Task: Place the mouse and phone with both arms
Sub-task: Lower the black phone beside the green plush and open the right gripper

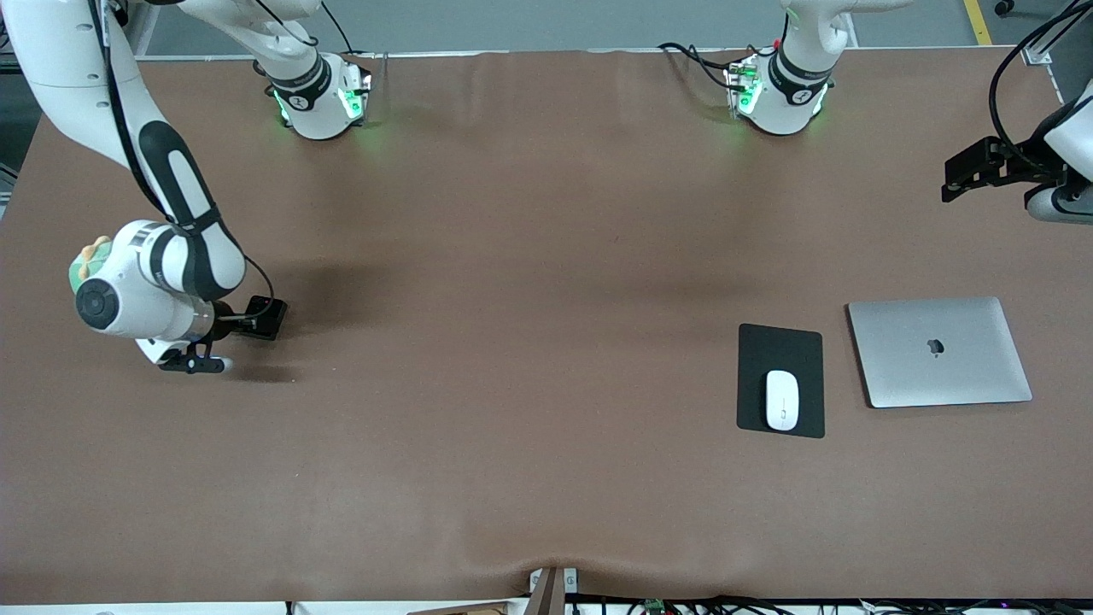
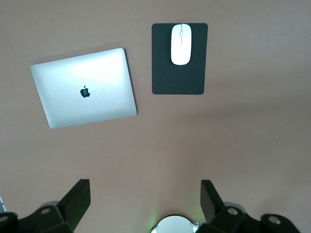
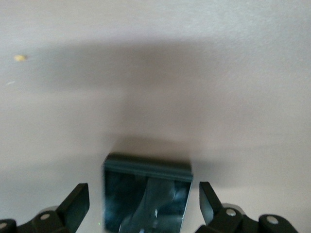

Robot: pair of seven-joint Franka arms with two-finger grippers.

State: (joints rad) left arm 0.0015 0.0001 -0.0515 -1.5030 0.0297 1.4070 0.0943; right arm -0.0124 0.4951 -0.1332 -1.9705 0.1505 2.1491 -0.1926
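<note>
Mouse [image 1: 782, 400] lies on the black pad [image 1: 780, 342], just beside the closed silver laptop [image 1: 939, 352]. Well apart from the pad, at the right arm's end, the right gripper [image 3: 143, 206] hangs low with fingers spread wide around the phone [image 3: 146, 199], not gripping it. The left gripper [image 2: 145, 204] waits high above the table, fingers wide and holding nothing.

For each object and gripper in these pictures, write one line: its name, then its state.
mouse: lying on the mouse pad.
phone: between the open fingers of the right gripper, not clamped.
laptop: closed, flat on the table.
left gripper: open, empty, raised at the left arm's end of the table.
</note>
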